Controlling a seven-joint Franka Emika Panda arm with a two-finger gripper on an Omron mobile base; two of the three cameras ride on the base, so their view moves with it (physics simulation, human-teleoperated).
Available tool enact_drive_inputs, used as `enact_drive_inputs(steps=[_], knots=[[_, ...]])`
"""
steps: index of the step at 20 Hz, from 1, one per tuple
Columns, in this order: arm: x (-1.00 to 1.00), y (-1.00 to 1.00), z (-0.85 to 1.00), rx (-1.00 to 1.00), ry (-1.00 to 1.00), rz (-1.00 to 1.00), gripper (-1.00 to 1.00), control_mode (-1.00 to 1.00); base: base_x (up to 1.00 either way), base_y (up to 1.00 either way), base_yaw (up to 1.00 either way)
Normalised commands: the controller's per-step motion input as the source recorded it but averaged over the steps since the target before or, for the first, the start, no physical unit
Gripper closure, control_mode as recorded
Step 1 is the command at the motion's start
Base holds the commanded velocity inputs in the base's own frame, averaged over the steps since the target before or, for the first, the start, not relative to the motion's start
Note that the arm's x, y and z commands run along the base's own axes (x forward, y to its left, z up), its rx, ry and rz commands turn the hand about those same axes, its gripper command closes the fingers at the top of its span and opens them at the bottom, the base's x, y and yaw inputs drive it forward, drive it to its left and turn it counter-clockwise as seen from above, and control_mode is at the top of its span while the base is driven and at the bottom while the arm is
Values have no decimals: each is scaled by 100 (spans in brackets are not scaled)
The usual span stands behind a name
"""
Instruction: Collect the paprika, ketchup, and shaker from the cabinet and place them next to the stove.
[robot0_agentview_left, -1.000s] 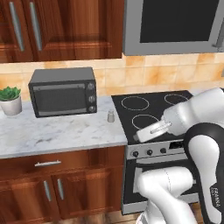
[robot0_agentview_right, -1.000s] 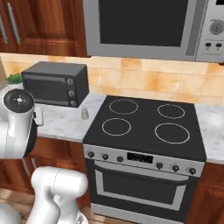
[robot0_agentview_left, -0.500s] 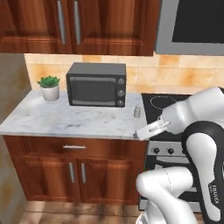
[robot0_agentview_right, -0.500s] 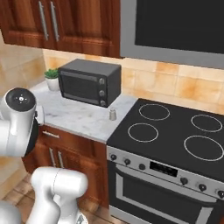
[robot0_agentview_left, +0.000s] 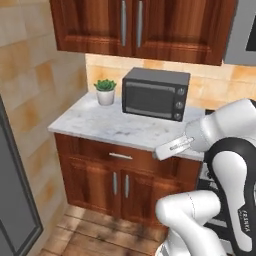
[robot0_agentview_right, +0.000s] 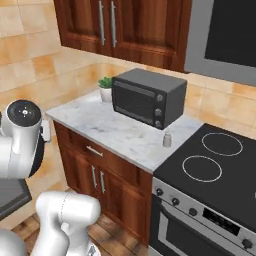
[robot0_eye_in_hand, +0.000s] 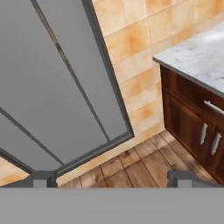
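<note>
The shaker (robot0_agentview_right: 167, 139), small and white-grey with a grey top, stands on the marble counter (robot0_agentview_right: 120, 131) right beside the stove (robot0_agentview_right: 216, 172), a black glass cooktop with white ring burners. My gripper (robot0_eye_in_hand: 113, 180) is open and holds nothing; its two dark fingertips (robot0_eye_in_hand: 43, 179) stand wide apart. It faces a grey panel, a tiled wall and the wooden floor, far left of the shaker and lower than the counter top. The paprika, the ketchup and the cabinet are out of view.
A dark toaster oven (robot0_agentview_left: 155, 93) and a potted plant (robot0_agentview_left: 105, 90) sit at the back of the counter. Wall cupboards with bar handles (robot0_agentview_left: 131, 24) hang above, base cupboards (robot0_agentview_left: 117, 181) stand below. A tall grey panel (robot0_agentview_left: 14, 200) rises at the left.
The base has turned left, so the whole scene has slid right in both base views and the stove now lies at the right edge. The gripper has stayed open.
</note>
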Motion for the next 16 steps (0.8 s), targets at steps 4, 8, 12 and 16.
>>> enact_drive_inputs(steps=[4,8,12,16], knots=[[0,0,0,0,0,0,-100,100,-26,11,43],[0,0,0,0,0,0,-100,100,-10,0,46],[0,0,0,0,0,0,-100,100,-5,0,48],[0,0,0,0,0,0,-100,100,-3,0,48]])
